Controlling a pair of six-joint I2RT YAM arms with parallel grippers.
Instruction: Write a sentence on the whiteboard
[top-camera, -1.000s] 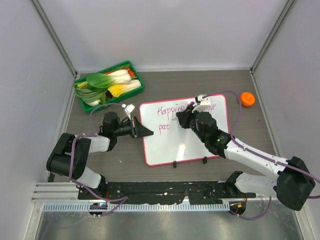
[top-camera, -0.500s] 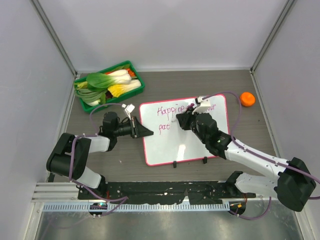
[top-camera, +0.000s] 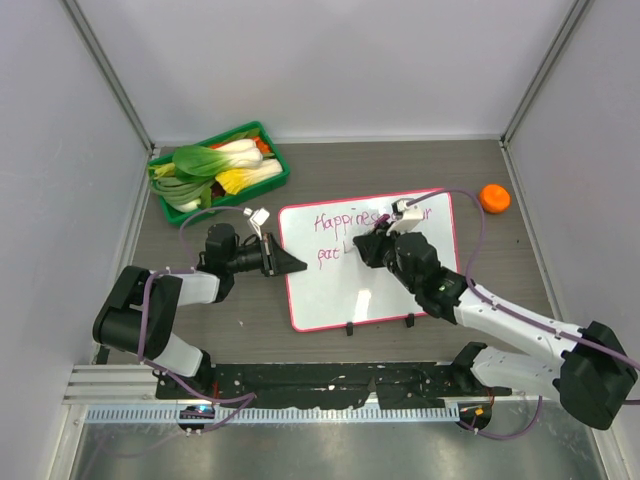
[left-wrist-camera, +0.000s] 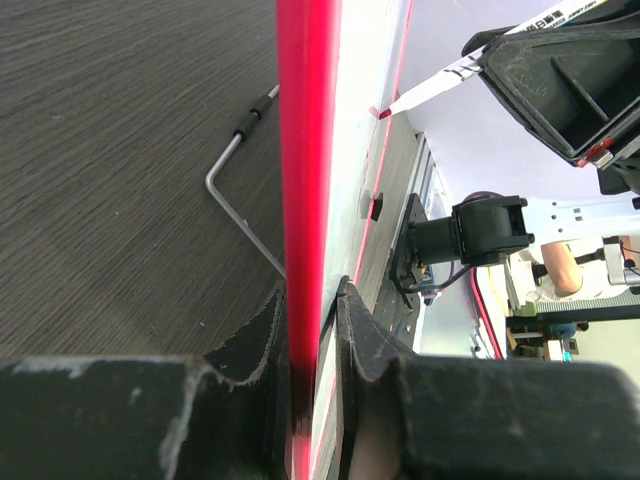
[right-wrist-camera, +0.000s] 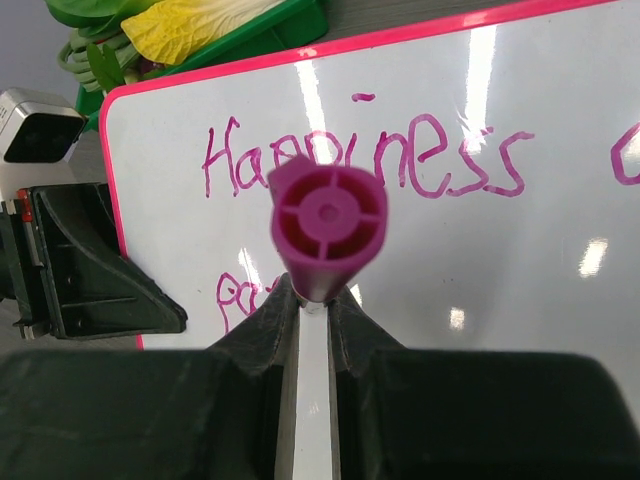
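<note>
Whiteboard (top-camera: 335, 300): stands propped up at a tilt on the table (top-camera: 480, 170) between the two arms, its pink-red frame all round and its two black feet (top-camera: 350, 328) at the near edge.
Left gripper (top-camera: 297, 267): reaches in from the left; its fingers are clamped on the board's left frame, which the left wrist view shows running straight up between them.
Right gripper (top-camera: 365, 246): over the middle of the board, fingers pinched tight on a purple marker (right-wrist-camera: 328, 225).
Marker axis: points away from the wrist and down at the board, blunt back end towards the wrist camera; the tip is hidden behind the barrel.
Sentence (right-wrist-camera: 430, 165): purple script, a top line beginning "Happiness", and below it a second line just begun at the left.
Relation that matters: the unwritten part of the second line lies to the right of the marker, along the board's long axis, so the writing probably carries on rightward; the right arm is the one placed for it.
Far side: a green tray (top-camera: 275, 175) of vegetables at far left, an orange object (top-camera: 494, 198) at far right, both off the board.
</note>
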